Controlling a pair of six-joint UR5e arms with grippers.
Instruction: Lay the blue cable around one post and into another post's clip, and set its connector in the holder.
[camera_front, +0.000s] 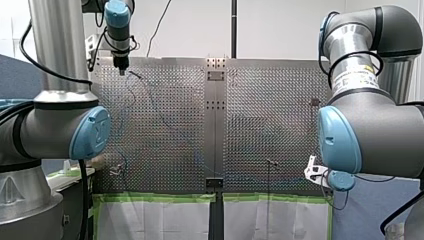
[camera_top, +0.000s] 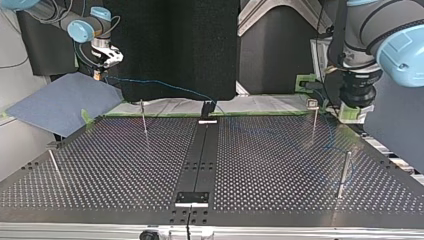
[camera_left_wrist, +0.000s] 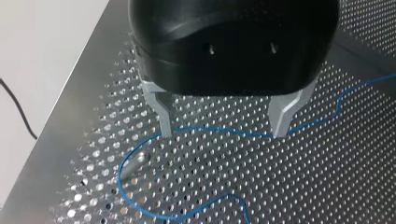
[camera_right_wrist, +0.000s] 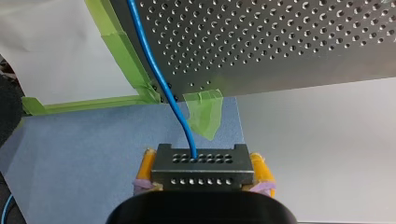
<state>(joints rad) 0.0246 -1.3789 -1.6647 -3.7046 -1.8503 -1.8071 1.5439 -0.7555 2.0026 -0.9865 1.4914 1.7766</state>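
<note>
Nearest, at about four o'clock on the table in the front view, my right gripper is clamped on the connector. Its yellow pads press on the block's two end faces, out over a blue cloth just off the edge of the table. The connector is a small, hard, dark block with rows of holes. I judge it rigid and light, and those flat ends the right place to hold it, since a pull on the wire itself would strain the spot where it enters.

The blue cable leaves the block's face at twelve o'clock from the gripper, passes beside a tab of green tape and runs across the perforated table. It is thin and lies in loose waves, so it looks limp and nearly weightless. It can be drawn but not pushed, and on bare metal it will likely slide and slip off a post unless kept lightly taut.

Farthest, near eleven o'clock on the table, my left gripper hangs high with its metal fingers spread, gripping nothing. The cable runs beneath from one tip to the other. At about seven o'clock from the gripper the cable bends close around a post; whether it touches I cannot tell. A hold just beside that bend would, I think, steer it best.
</note>
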